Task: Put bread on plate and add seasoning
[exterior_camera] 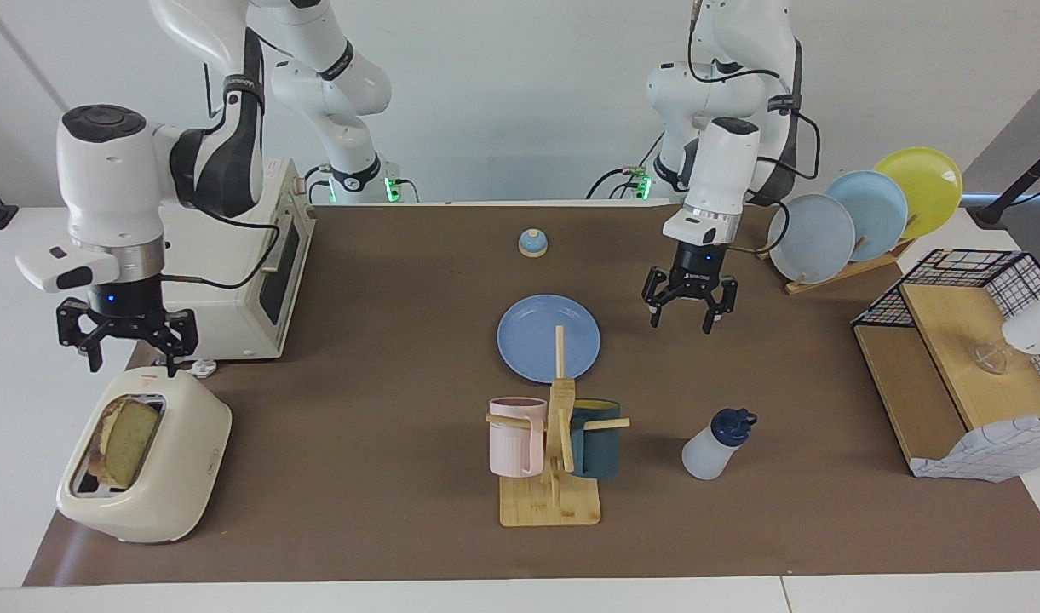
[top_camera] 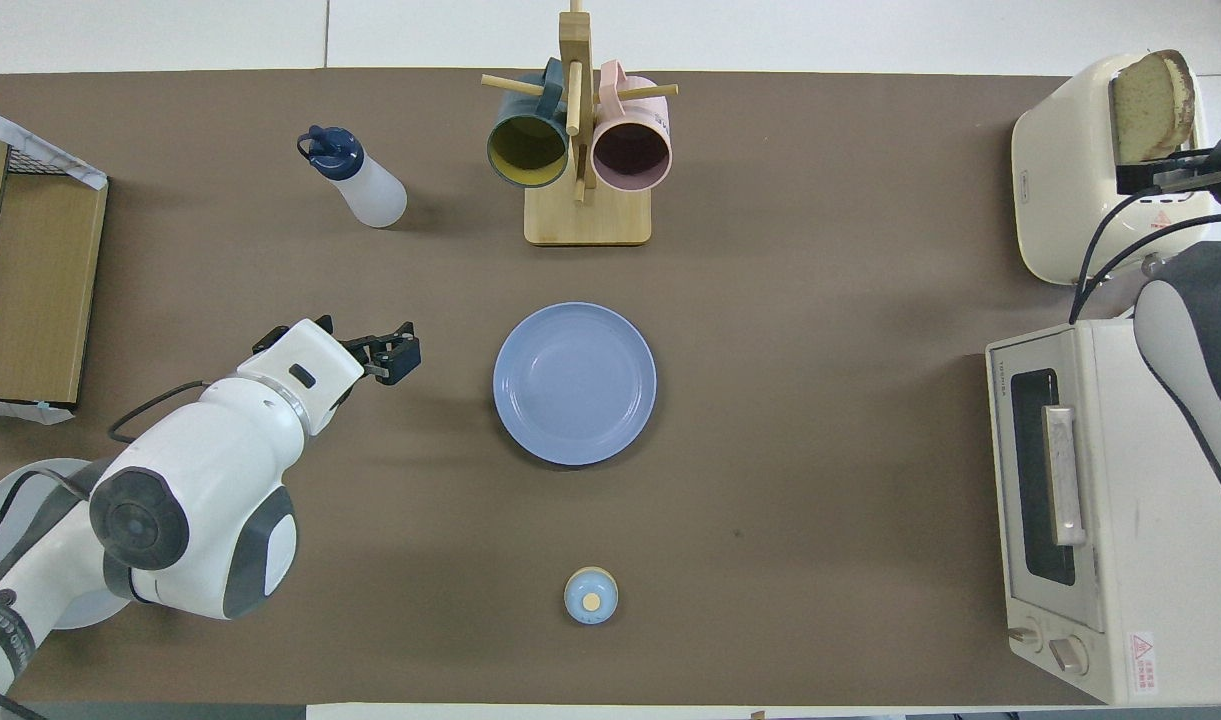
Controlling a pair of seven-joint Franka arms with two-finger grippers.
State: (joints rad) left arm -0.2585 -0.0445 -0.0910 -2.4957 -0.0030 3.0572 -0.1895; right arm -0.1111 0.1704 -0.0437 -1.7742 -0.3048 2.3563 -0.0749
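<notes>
We see the crusty bread (exterior_camera: 121, 443) slice upright in the glossy cream toaster (exterior_camera: 179, 477), the smooth round plate (exterior_camera: 548, 337) mid-worktop, the translucent seasoning (exterior_camera: 712, 446) bottle standing apart. Our right hand (exterior_camera: 124, 342) hovers over the toaster, our left hand (exterior_camera: 688, 308) beside the plate; both spread wide, empty.

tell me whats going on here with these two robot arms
Nothing is held yet. The right gripper hangs open just above the toaster, where the bread sits in its slot. The left gripper is open in the air beside the empty blue plate, over bare table. The seasoning bottle stands untouched beside the mug rack.
</notes>
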